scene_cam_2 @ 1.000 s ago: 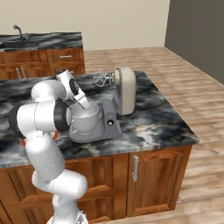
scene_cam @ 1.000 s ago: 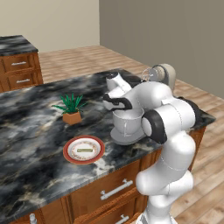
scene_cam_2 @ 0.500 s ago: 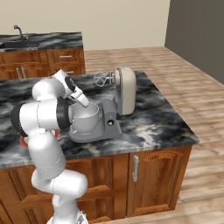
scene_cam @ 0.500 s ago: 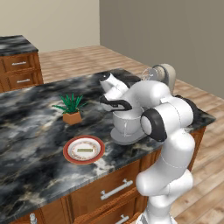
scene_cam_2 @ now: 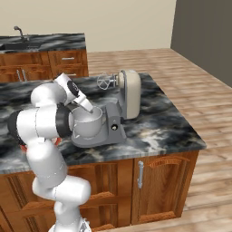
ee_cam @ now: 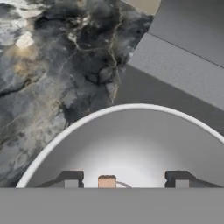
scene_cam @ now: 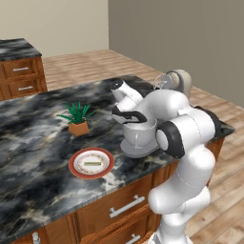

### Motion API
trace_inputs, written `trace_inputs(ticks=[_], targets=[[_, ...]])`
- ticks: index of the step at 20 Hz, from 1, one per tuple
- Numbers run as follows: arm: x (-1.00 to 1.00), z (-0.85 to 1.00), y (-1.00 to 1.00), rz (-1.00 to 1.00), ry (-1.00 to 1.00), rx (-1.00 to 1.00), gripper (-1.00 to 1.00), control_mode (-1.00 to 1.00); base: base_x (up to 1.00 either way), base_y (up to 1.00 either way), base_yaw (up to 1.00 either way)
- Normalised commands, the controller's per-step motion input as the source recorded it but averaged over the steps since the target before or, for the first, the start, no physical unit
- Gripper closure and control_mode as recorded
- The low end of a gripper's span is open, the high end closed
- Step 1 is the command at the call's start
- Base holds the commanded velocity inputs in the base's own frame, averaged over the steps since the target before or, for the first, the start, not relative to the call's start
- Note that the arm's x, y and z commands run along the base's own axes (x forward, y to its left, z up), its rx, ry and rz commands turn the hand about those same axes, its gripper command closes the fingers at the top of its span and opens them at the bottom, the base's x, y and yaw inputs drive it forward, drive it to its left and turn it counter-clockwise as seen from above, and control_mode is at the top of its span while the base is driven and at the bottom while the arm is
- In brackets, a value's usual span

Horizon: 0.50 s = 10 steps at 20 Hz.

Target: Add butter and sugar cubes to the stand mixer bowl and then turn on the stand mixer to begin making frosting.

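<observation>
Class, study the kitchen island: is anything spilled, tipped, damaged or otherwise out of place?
Nothing stands out. The stand mixer stands upright with the stand mixer bowl seated on its base, the butter lies flat on the plate, and the potted plant is upright. No spills on the counter.

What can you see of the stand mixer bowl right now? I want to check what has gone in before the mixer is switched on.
The stand mixer bowl is pale silvery-grey, metal by its look, deep and rounded, standing upright on the flat grey base of the stand mixer, whose beige head is tilted back with the whisk clear of it. The gripper hangs just above its rim, fingers apart. In the hand view a small tan sugar cube lies at the bottom. The butter is not in it; it lies on the plate.
</observation>
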Motion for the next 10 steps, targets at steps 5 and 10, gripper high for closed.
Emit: trace_inputs(ticks=[5,10], targets=[[-0.65,0.34,-0.01,0.04,-0.18,0.09,-1.00,-1.00,0.00,0.00,0.00],[-0.85,0.68,0.00,0.12,-0.17,0.08,-1.00,-1.00,0.00,0.00,0.00]])
